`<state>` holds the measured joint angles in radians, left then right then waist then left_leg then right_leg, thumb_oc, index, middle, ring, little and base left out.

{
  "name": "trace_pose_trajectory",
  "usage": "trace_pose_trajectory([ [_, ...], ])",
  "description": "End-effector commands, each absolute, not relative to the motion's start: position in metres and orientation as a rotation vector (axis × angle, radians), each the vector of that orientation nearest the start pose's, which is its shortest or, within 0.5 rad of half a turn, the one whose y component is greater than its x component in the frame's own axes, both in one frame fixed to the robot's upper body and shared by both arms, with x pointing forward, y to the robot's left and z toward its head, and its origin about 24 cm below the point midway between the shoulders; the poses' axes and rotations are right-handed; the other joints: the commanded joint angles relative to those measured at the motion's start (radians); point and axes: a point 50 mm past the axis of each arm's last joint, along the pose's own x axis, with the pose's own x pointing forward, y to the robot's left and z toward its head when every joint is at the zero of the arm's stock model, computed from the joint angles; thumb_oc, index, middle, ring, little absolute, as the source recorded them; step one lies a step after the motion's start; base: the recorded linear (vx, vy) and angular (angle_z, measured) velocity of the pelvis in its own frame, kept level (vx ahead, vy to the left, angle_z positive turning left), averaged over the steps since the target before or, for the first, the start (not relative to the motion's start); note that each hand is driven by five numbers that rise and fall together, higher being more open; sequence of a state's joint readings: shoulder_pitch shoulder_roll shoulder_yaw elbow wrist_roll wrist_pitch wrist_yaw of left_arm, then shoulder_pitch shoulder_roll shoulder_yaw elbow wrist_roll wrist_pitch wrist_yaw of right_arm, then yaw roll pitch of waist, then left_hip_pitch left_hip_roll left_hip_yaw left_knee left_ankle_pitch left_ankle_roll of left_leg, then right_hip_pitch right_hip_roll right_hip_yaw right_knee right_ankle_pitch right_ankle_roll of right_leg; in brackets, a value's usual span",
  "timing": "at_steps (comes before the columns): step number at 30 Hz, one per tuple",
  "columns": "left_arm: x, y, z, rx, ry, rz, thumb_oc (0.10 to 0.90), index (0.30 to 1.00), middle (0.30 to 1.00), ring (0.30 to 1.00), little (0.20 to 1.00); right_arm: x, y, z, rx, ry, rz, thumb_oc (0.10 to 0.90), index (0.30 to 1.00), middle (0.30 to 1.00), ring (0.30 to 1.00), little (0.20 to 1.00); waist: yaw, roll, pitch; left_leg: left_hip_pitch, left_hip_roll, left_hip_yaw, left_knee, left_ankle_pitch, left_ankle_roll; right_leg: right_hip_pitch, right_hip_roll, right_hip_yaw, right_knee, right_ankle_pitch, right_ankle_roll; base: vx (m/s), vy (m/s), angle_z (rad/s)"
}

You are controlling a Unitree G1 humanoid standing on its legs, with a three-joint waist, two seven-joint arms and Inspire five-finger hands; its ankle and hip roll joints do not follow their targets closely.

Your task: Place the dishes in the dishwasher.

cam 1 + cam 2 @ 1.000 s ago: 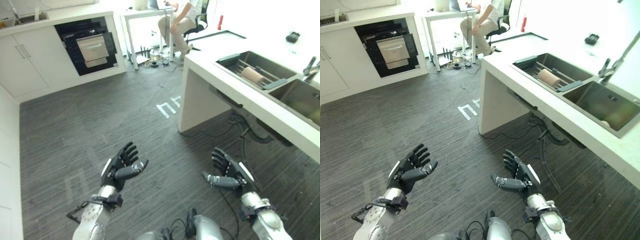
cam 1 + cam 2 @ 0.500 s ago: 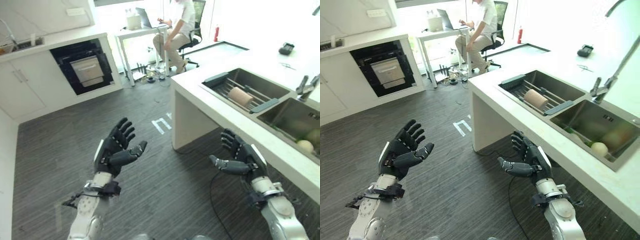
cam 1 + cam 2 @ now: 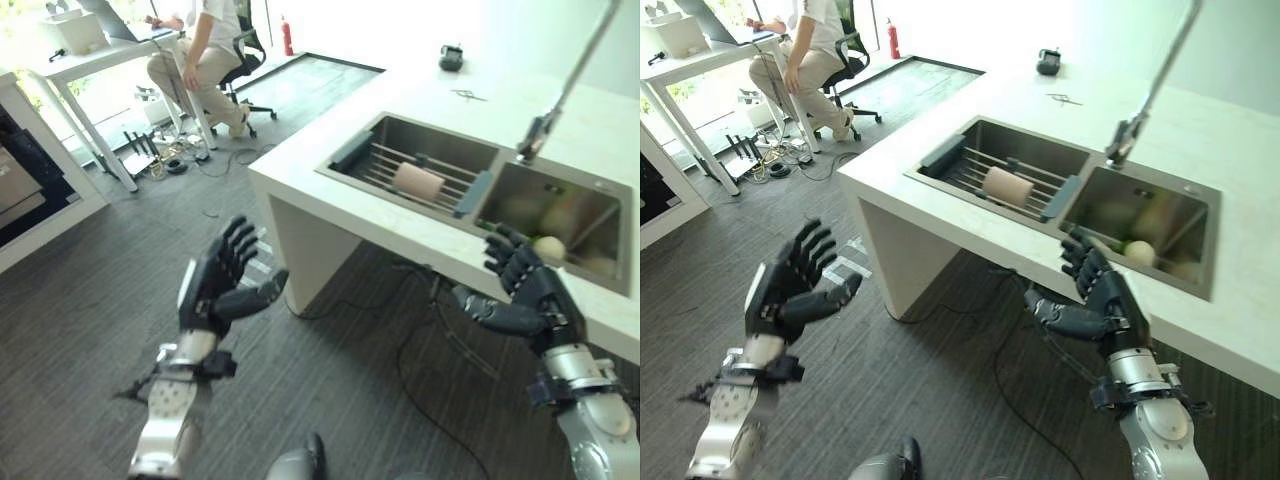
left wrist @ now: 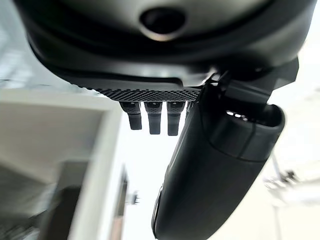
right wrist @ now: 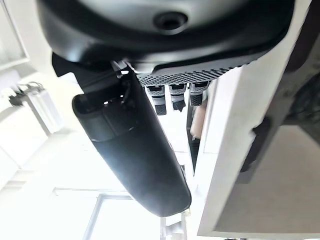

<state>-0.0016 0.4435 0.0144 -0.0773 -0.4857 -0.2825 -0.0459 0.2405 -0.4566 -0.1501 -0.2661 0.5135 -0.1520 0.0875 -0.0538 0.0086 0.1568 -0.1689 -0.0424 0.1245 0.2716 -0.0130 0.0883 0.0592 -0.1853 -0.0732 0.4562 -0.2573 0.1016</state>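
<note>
While both your dark hands hang open and empty over grey floor, left [image 3: 212,288], right [image 3: 527,293]; steel double sink [image 3: 470,186] sits just beyond the right.

Round items in the sink [image 3: 560,190] (right basin) are blurred.

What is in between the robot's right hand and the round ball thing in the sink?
In the left eye view, the white counter edge and the sink's front wall lie between the right hand and the pale round object.
</note>
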Motion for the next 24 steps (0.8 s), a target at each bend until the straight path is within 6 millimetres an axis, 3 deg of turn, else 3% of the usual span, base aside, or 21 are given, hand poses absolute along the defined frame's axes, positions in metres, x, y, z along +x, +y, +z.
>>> trace_pose_trajectory([
  [1, 0.236, 0.226, 0.141, 0.030, -0.528, -0.126, 0.800, 0.900, 0.900, 0.900, 0.900, 0.214, -0.246, 0.141, -0.017, -0.487, 0.010, 0.800, 0.900, 0.900, 0.900, 0.900, 0.006, 0.018, -0.097, -0.051, 0.073, -0.051, 0.028, -0.085, -0.105, 0.011, 0.016, -0.083, -0.155, 0.303, 0.044, 0.24, 0.356, 0.06],
  [3, 0.237, 0.223, 0.143, 0.045, -0.535, -0.127, 0.800, 0.900, 0.900, 0.900, 0.900, 0.214, -0.243, 0.140, -0.002, -0.493, 0.013, 0.800, 0.900, 0.900, 0.900, 0.900, -0.001, 0.042, -0.080, -0.011, 0.076, -0.043, 0.028, -0.108, -0.089, -0.062, -0.009, -0.115, 0.021, 0.343, 0.033, 0.12, 0.281, -0.03],
  [5, 0.235, 0.224, 0.146, 0.053, -0.550, -0.103, 0.800, 0.900, 0.900, 0.900, 0.900, 0.215, -0.240, 0.140, -0.003, -0.497, 0.031, 0.800, 0.900, 0.900, 0.900, 0.900, 0.001, 0.040, -0.072, 0.008, 0.078, -0.011, 0.028, -0.126, -0.086, -0.122, -0.019, -0.149, 0.042, 0.330, 0.023, 0.05, 0.148, -0.47],
  [6, 0.235, 0.225, 0.148, 0.054, -0.560, -0.085, 0.800, 0.900, 0.900, 0.900, 0.900, 0.216, -0.239, 0.140, -0.006, -0.498, 0.039, 0.800, 0.900, 0.900, 0.900, 0.900, 0.001, 0.032, -0.070, 0.012, 0.080, 0.007, 0.028, -0.129, -0.089, -0.136, -0.006, -0.172, 0.001, 0.318, 0.021, 0.09, 0.010, -1.04],
  [7, 0.234, 0.227, 0.153, 0.049, -0.579, -0.061, 0.800, 0.900, 0.900, 0.900, 0.900, 0.215, -0.241, 0.143, -0.001, -0.505, 0.039, 0.800, 0.900, 0.900, 0.900, 0.900, -0.001, 0.016, -0.068, 0.020, 0.084, 0.034, 0.028, -0.135, -0.100, -0.141, 0.024, -0.225, -0.130, 0.317, 0.028, 0.10, -0.086, -0.81],
  [9, 0.235, 0.228, 0.156, 0.041, -0.592, -0.053, 0.800, 0.900, 0.900, 0.900, 0.900, 0.215, -0.244, 0.144, 0.006, -0.509, 0.033, 0.800, 0.900, 0.900, 0.900, 0.900, -0.004, -0.008, -0.061, 0.034, 0.074, 0.055, 0.028, -0.146, -0.107, -0.187, 0.015, -0.260, -0.156, 0.298, 0.037, 0.10, -0.094, -0.96],
  [10, 0.234, 0.227, 0.157, 0.041, -0.606, -0.059, 0.800, 0.900, 0.900, 0.900, 0.900, 0.216, -0.246, 0.146, 0.017, -0.514, 0.020, 0.800, 0.900, 0.900, 0.900, 0.900, -0.006, -0.035, -0.056, 0.048, 0.056, 0.072, 0.028, -0.163, -0.108, -0.255, -0.001, -0.286, -0.156, 0.294, 0.049, 0.23, -0.094, -1.48],
  [11, 0.232, 0.222, 0.157, 0.060, -0.614, -0.080, 0.800, 0.900, 0.900, 0.900, 0.900, 0.216, -0.246, 0.147, 0.023, -0.521, 0.004, 0.800, 0.900, 0.900, 0.900, 0.900, -0.014, -0.056, -0.052, 0.066, 0.029, 0.073, 0.028, -0.187, -0.102, -0.333, -0.001, -0.286, -0.156, 0.322, 0.063, 0.40, -0.143, -1.29],
  [13, 0.234, 0.218, 0.153, 0.046, -0.590, -0.106, 0.800, 0.900, 0.900, 0.900, 0.900, 0.215, -0.244, 0.145, 0.020, -0.528, -0.015, 0.800, 0.900, 0.900, 0.900, 0.900, -0.027, -0.067, -0.056, 0.090, -0.011, 0.051, 0.028, -0.214, -0.084, -0.410, -0.008, -0.273, -0.156, 0.377, 0.078, 0.45, -0.188, -0.25],
  [15, 0.235, 0.217, 0.150, 0.031, -0.576, -0.113, 0.800, 0.900, 0.900, 0.900, 0.900, 0.216, -0.240, 0.141, 0.041, -0.532, -0.051, 0.800, 0.900, 0.900, 0.900, 0.900, -0.019, -0.062, -0.068, 0.104, -0.010, 0.065, 0.028, -0.232, -0.083, -0.388, -0.026, -0.301, -0.156, 0.364, 0.089, 0.37, -0.293, 0.48],
  [19, 0.236, 0.220, 0.151, 0.026, -0.573, -0.108, 0.800, 0.900, 0.900, 0.900, 0.900, 0.218, -0.238, 0.140, 0.051, -0.536, -0.065, 0.800, 0.900, 0.900, 0.900, 0.900, -0.015, -0.050, -0.079, 0.126, 0.015, 0.093, 0.028, -0.259, -0.077, -0.341, -0.007, -0.300, -0.156, 0.326, 0.089, 0.22, -0.188, 0.08],
  [24, 0.235, 0.221, 0.158, -0.021, -0.628, -0.082, 0.800, 0.900, 0.900, 0.900, 0.900, 0.223, -0.242, 0.144, 0.056, -0.552, -0.079, 0.800, 0.900, 0.900, 0.900, 0.900, -0.007, -0.024, -0.114, 0.167, 0.069, 0.163, 0.028, -0.269, -0.092, -0.266, 0.017, -0.345, -0.156, 0.206, 0.027, 0.20, -0.158, -0.06],
])
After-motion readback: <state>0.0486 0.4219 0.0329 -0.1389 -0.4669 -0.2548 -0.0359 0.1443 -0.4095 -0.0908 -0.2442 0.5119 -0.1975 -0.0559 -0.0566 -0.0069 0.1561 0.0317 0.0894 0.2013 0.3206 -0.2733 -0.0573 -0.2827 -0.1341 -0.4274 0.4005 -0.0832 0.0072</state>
